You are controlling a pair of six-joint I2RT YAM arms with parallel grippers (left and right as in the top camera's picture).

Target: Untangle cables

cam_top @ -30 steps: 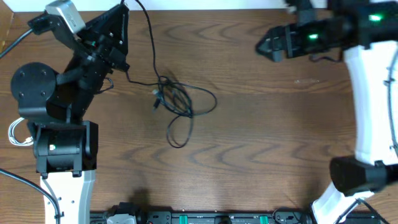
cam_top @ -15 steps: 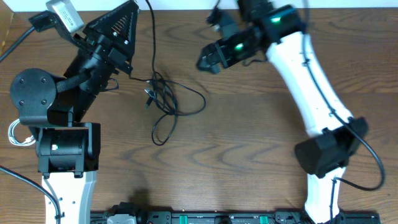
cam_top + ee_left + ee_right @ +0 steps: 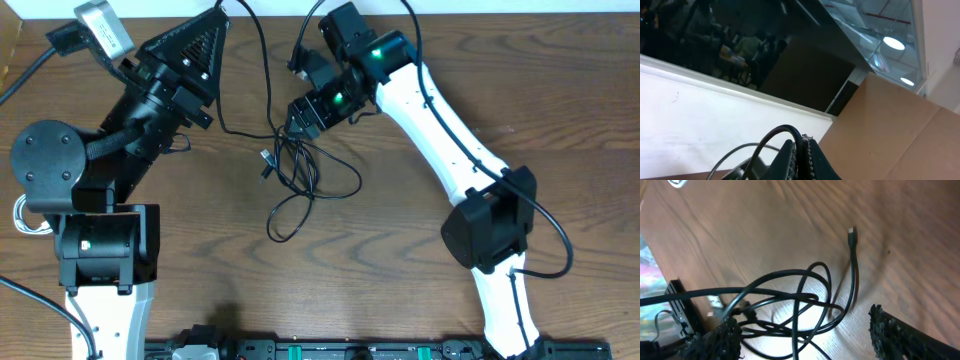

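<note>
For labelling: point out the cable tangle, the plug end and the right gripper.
cable tangle (image 3: 290, 160), overhead, middle of the knot
plug end (image 3: 852, 231), right wrist, metal tip
right gripper (image 3: 804, 317), right wrist, between fingertips

Two arms: the left arm (image 3: 100, 170) and the right arm (image 3: 440, 120). Two grippers: the left gripper (image 3: 215, 18) and the right gripper (image 3: 298, 118). One counter (image 3: 400, 270). One bunch of black cables (image 3: 287, 158), but how many are in it is hard to tell.

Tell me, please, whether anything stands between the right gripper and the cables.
Nothing visible does. The open right gripper hangs just over the cables, and its wrist view shows only their loops hanging above the bare table below it.
</note>
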